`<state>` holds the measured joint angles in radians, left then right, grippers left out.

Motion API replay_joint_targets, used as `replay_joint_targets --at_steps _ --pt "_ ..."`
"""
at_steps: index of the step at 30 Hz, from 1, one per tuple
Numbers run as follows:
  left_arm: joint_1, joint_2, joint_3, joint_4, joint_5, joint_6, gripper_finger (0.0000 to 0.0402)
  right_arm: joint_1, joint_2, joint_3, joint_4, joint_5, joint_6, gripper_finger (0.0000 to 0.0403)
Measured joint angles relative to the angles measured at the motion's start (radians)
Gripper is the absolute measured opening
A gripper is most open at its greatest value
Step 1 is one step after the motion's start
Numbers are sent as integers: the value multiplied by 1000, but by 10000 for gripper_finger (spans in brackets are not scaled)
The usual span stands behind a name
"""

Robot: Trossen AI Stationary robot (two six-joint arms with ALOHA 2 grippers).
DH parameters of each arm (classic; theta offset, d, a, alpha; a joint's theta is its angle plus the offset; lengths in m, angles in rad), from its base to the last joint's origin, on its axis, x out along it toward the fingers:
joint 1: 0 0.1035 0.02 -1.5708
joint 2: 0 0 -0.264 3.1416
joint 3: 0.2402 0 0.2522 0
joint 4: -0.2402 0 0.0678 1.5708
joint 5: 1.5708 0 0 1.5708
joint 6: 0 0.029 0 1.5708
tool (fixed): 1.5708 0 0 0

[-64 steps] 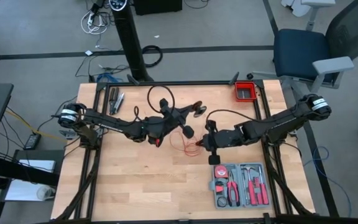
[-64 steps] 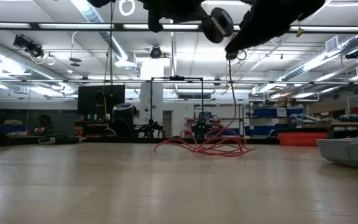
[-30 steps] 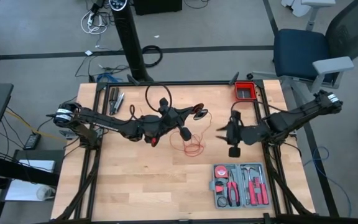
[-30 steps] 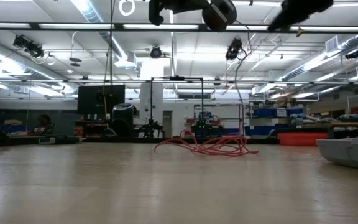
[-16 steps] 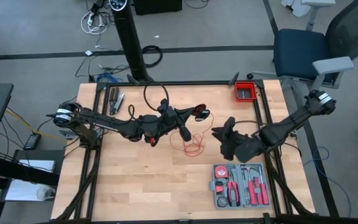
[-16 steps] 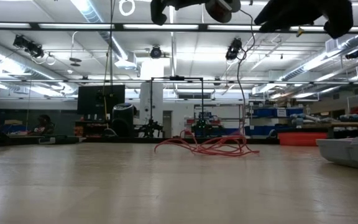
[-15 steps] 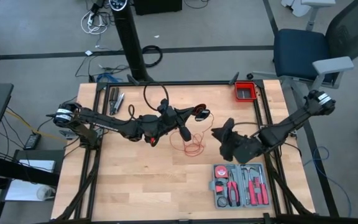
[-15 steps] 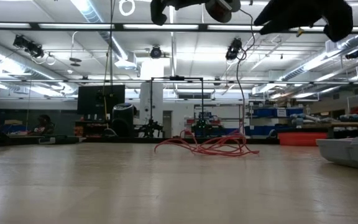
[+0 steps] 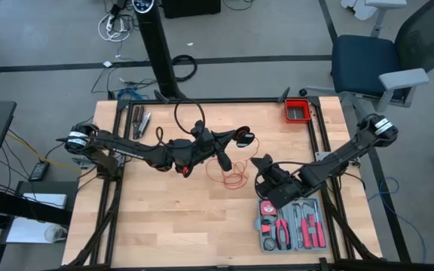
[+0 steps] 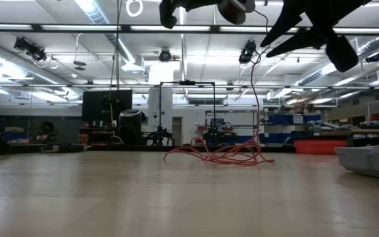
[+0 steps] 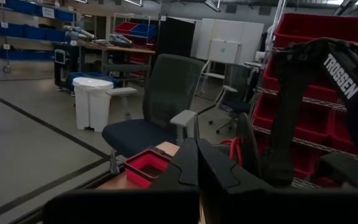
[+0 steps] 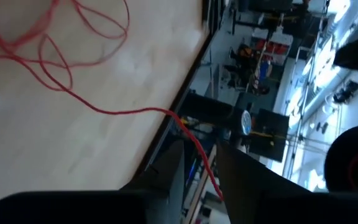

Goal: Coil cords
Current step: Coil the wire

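- Since a second ago, we see the right gripper (image 9: 261, 167) turned near the table's middle, fingers parted around the thin red cord (image 12: 191, 134).
- Left gripper (image 11: 197, 163) pressed together, raised mid-table.
- We advise closing squarely, then looping slowly.

The right gripper (image 9: 263, 179) has turned near the middle of the light wooden bench (image 9: 164, 226), now just behind the grey plastic tool case (image 9: 291, 224), beside the thin bright red cord (image 9: 228, 173). Its fingers have narrowed, the cord running between them.
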<state>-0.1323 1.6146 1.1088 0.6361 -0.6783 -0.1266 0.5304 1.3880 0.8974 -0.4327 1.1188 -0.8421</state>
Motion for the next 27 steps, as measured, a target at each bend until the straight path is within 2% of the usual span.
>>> replay_joint_targets --at_steps 6,11,14,19,24,27 --pt "-1 0 0 0 12 -16 0 -26 18 0 75 45 -17 60" --pt "-1 0 0 -1 12 -36 0 -36 18 0 153 22 -26 9" --pt "-1 0 0 0 12 -37 0 -42 18 0 224 -42 -19 5" --pt "-1 0 0 2 11 -37 0 -49 18 0 376 -49 11 1" --pt "-1 0 0 2 20 -37 0 -54 18 0 548 -201 31 1" --pt "-1 0 0 1 66 -37 0 -67 18 0 641 -220 29 1"
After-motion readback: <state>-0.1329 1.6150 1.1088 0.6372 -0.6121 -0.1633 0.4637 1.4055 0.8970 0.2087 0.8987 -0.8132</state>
